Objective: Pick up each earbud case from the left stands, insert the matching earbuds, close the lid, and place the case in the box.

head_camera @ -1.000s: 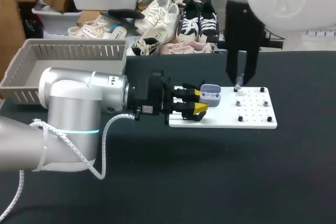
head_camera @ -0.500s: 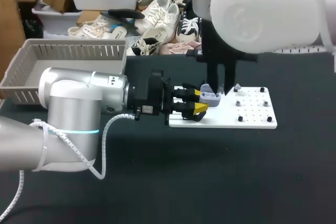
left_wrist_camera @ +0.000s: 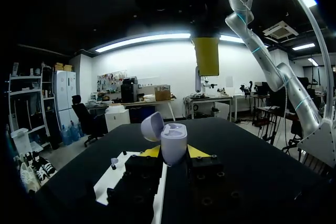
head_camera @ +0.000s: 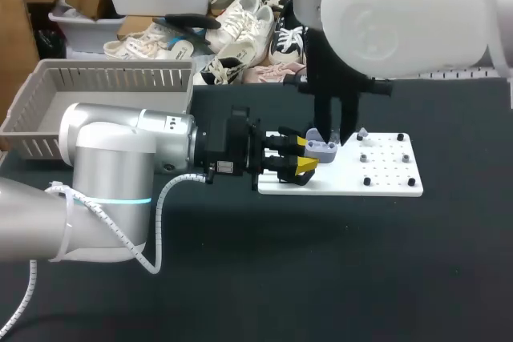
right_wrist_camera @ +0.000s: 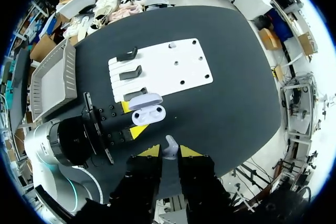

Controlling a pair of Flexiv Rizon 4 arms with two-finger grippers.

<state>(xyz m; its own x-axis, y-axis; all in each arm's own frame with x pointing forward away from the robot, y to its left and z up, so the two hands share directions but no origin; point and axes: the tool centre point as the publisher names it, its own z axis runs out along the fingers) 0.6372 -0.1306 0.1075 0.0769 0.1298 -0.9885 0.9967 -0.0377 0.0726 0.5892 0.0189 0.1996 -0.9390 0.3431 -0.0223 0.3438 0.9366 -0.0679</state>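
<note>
Lavender open case (left_wrist_camera: 173,139) clamped in left end effector (left_wrist_camera: 174,153), right end effector (right_wrist_camera: 169,153) pinching earbud (right_wrist_camera: 169,145)

The matte black worktop (head_camera: 337,278) carries a flat white pegged board (head_camera: 389,184) near its far edge and a grey slatted plastic basket (head_camera: 112,78) at its far left corner.

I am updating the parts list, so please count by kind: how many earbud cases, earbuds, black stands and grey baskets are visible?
earbud case: 1, open, between the left fingers
earbuds: 2, one between the right fingers, one on the white board
black stands: 3, all empty
grey basket: 1
Total: 7
</note>
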